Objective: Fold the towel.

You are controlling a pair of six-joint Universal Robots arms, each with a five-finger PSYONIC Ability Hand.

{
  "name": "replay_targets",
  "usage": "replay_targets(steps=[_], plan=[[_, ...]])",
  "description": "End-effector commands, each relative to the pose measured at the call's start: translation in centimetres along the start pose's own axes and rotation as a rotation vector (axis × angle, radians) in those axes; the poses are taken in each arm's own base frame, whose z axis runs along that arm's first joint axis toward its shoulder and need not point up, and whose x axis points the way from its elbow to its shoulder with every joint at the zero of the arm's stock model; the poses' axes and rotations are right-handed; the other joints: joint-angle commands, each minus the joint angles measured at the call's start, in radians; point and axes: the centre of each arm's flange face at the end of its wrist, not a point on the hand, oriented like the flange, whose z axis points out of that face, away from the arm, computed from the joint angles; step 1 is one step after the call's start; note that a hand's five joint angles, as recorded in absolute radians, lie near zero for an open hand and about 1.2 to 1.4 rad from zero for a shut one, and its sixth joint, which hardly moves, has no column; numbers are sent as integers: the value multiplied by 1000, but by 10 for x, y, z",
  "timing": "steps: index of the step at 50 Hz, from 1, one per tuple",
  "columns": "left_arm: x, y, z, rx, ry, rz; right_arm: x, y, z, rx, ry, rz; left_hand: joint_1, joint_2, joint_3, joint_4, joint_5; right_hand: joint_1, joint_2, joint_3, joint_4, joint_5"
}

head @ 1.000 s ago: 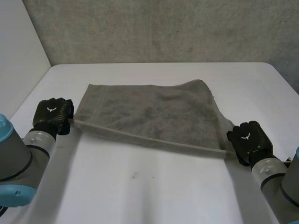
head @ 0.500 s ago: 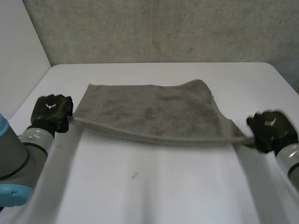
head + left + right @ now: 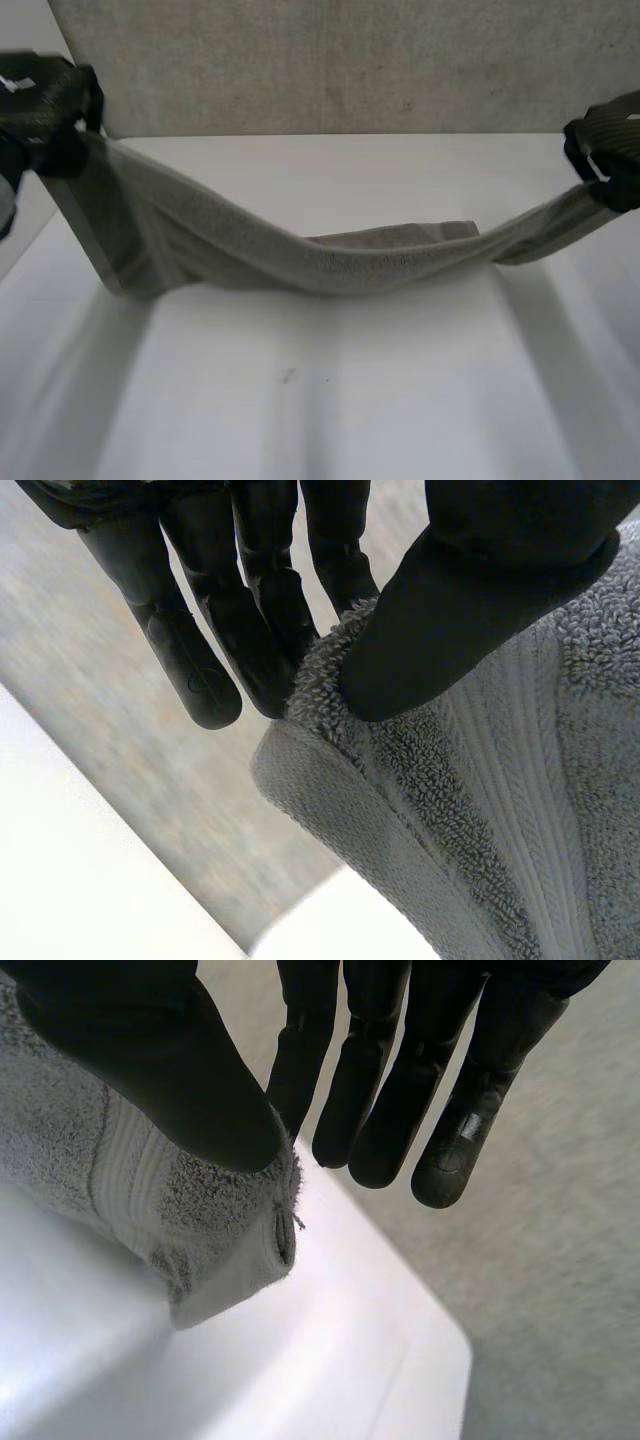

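Observation:
A grey towel (image 3: 300, 262) hangs stretched between my two raised hands and sags in its middle onto the white table (image 3: 330, 400). My left hand (image 3: 45, 100) is up at the far left and pinches one towel corner (image 3: 470, 780) between thumb (image 3: 480, 600) and fingers (image 3: 250, 610). My right hand (image 3: 610, 140) is up at the far right, its thumb (image 3: 170, 1070) pressing the other corner (image 3: 200, 1220) against a finger (image 3: 305, 1050); its other fingers hang straight.
A grey wall (image 3: 330, 60) stands behind the table's far edge. A white side panel (image 3: 30, 200) rises at the left. A small dark speck (image 3: 288, 377) marks the bare tabletop in front of the towel.
Both hands have risen from table level and moved apart to the view's upper corners, lifting the towel's near edge. The towel, flat before, now hangs between them and sags in the middle.

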Motion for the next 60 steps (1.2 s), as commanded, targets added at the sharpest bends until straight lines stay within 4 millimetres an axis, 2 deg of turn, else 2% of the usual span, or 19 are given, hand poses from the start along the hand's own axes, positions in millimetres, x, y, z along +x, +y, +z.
replay_targets(steps=[1, 6, 12, 14, 15, 17, 18, 19, 20, 22, 25, 29, 34, 39, 42, 45, 50, 53, 60], plan=[[32, 99, 43, -305, 129, 79, -35, 35, 55, -180, -105, -71, 227, 179, 178, 179, 200, 429, 219, 211, 206, 237], [43, 132, 70, -363, 169, 190, -54, 52, 84, -248, -109, -157, 227, 179, 178, 179, 200, 429, 219, 211, 206, 237], [40, 131, 105, -300, 131, 246, -55, 42, 116, -152, -25, -197, 227, 179, 178, 179, 200, 429, 219, 211, 206, 237], [28, 94, 136, -140, 42, 262, -37, 11, 136, 15, 130, -212, 227, 179, 178, 179, 200, 429, 219, 211, 206, 237], [28, 93, 137, -139, 42, 262, -37, 11, 136, 16, 131, -213, 227, 179, 178, 179, 200, 429, 219, 211, 206, 237], [13, 30, 161, 111, -77, 259, -3, -38, 141, 232, 362, -216, 227, 179, 178, 179, 200, 429, 219, 211, 206, 237], [12, 30, 161, 113, -78, 259, -3, -38, 141, 233, 364, -216, 227, 179, 178, 179, 200, 429, 219, 211, 206, 237], [4, -3, 167, 246, -143, 250, 14, -64, 137, 352, 476, -210, 227, 179, 178, 179, 200, 429, 219, 211, 206, 237], [4, -4, 167, 247, -143, 250, 30, -89, 126, 471, 577, -206, 227, 179, 178, 179, 200, 429, 219, 211, 206, 237], [-15, -62, 165, 484, -279, 215, 41, -109, 112, 566, 654, -203, 227, 179, 178, 179, 200, 429, 219, 211, 206, 237], [-28, -96, 152, 623, -349, 178, 49, -126, 92, 667, 725, -198, 227, 179, 178, 179, 200, 429, 219, 211, 206, 237], [-31, -101, 141, 653, -353, 137, 42, -119, 87, 652, 693, -193, 227, 179, 178, 179, 200, 429, 219, 211, 206, 237], [-25, -63, 136, 541, -295, 75, 19, -86, 93, 592, 554, -139, 227, 179, 178, 179, 200, 429, 219, 211, 206, 237], [4, 21, 125, 306, -181, 7, -25, -27, 100, 475, 324, -76, 227, 179, 178, 179, 200, 429, 219, 211, 206, 237], [12, 43, 122, 248, -159, -3, -44, 2, 102, 408, 233, -71, 227, 179, 178, 179, 200, 429, 219, 211, 206, 237], [37, 107, 111, 123, -110, -5, -57, 34, 106, 323, 172, -62, 227, 179, 178, 179, 200, 429, 219, 211, 206, 237], [58, 162, 104, 19, -73, -1, -94, 87, 118, 186, 44, -49, 227, 179, 178, 179, 200, 429, 219, 211, 206, 237], [67, 187, 97, -53, -49, 0, -109, 110, 121, 120, -4, -47, 227, 179, 178, 179, 200, 429, 219, 211, 206, 237], [74, 206, 72, -193, 4, 30, -115, 124, 116, 36, -36, -100, 227, 179, 178, 179, 200, 429, 219, 211, 206, 237]])
